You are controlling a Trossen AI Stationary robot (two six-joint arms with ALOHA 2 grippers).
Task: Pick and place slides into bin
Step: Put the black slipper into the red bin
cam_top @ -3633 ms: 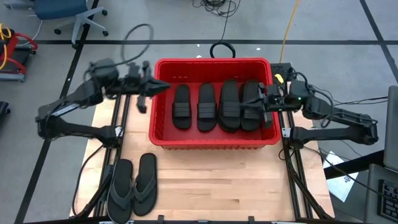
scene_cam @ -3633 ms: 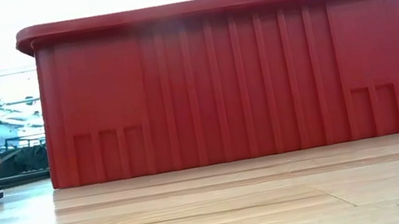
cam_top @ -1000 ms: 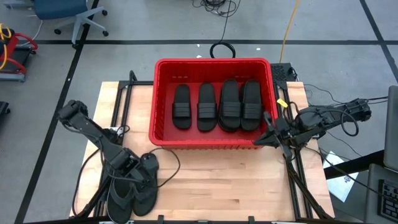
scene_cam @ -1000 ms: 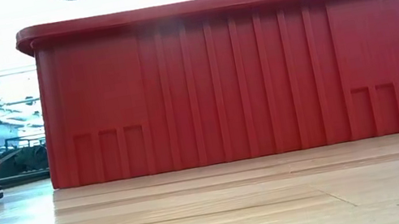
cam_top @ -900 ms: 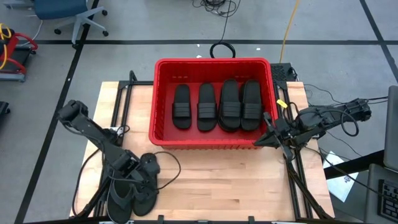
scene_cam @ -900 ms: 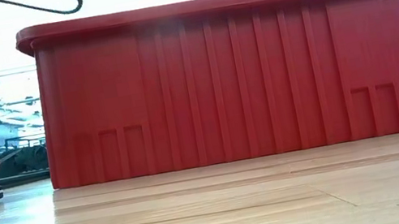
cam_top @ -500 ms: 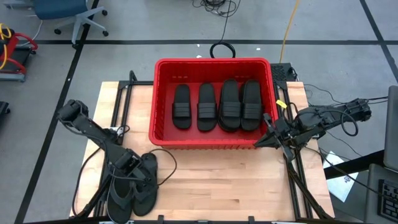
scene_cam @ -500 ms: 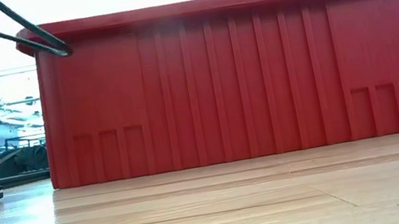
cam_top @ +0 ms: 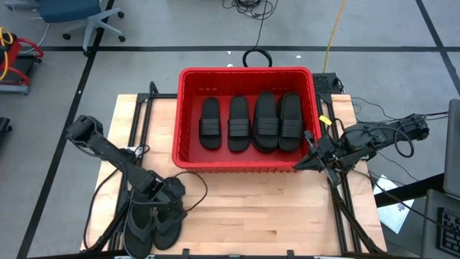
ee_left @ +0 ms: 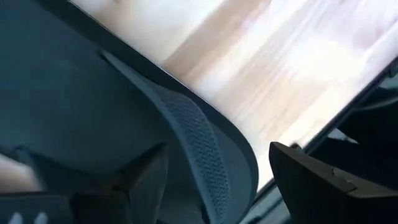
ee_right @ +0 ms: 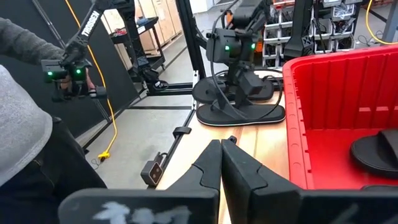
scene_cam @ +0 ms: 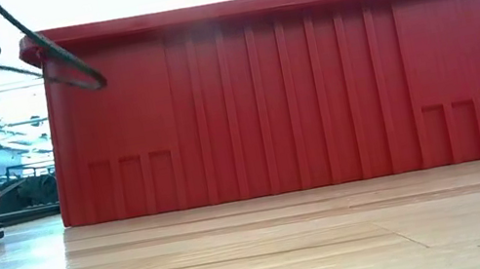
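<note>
At lower left of the high view, left gripper [cam_top: 167,196] hovering right over the two flip-flops [cam_top: 153,219], low on the table [cam_top: 244,208] and well apart from the bin [cam_top: 246,72] at upper centre. Lying side by side, long axes running up and down the frame, toes away from the bin. Straddling one grey sole in the left wrist view, fingers [ee_left: 323,186] spread either side of its edge (contact not clear). Sitting in the bin already, four slides [cam_top: 250,122] abreast. Waiting at the bin's lower right corner, right gripper [cam_top: 307,160], fingers pressed together and holding nothing. Judging the left arm far nearer, so likely its pick.
</note>
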